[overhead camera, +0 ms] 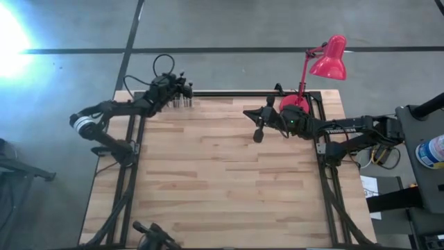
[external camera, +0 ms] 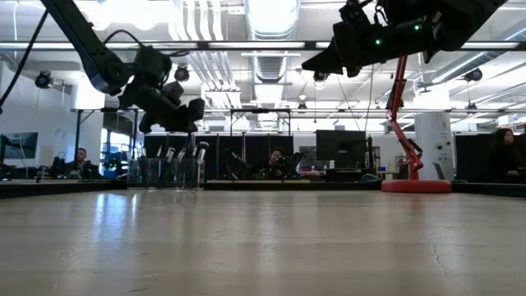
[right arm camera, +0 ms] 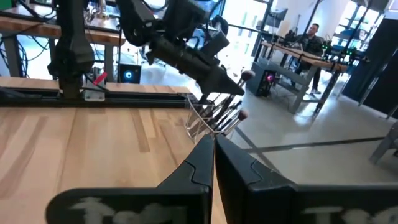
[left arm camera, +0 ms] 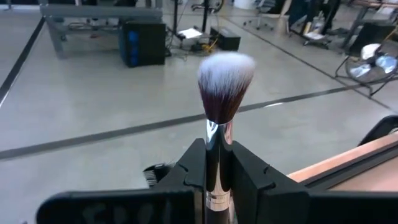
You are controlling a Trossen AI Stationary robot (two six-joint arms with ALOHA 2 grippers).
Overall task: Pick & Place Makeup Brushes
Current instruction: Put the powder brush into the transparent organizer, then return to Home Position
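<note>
Left gripper (left arm camera: 217,180) clamped on one makeup brush (left arm camera: 222,93), handle pinched between the two fingers, long axis running straight out along the fingers, fluffy pale-tipped head (left arm camera: 226,74) clear of the jaws and pointing away from the wrist. In the high view the left gripper (overhead camera: 179,89) hangs at the table's far left corner, directly over a clear holder (overhead camera: 182,102) standing at the far edge of the wooden table (overhead camera: 222,180). Low view confirms: gripper (external camera: 177,111) above, holder (external camera: 168,171) below it, not touching, with a gap between. So the held brush sits over the container, and the brush's own axis lies nearly level — whether lowering in or lifting clear cannot be told. The holder carries several more brushes (external camera: 182,154) standing roughly upright, heads up, some leaning; exact count not readable. Right wrist view shows the same cluster (right arm camera: 217,115) beneath the left arm. Right gripper (overhead camera: 259,125) waits in the air near the far right of the table beside the red desk lamp (overhead camera: 320,66), well apart from the holder; its fingers (right arm camera: 205,165) are closed together with nothing between. Left arm is clearly the nearer.
</note>
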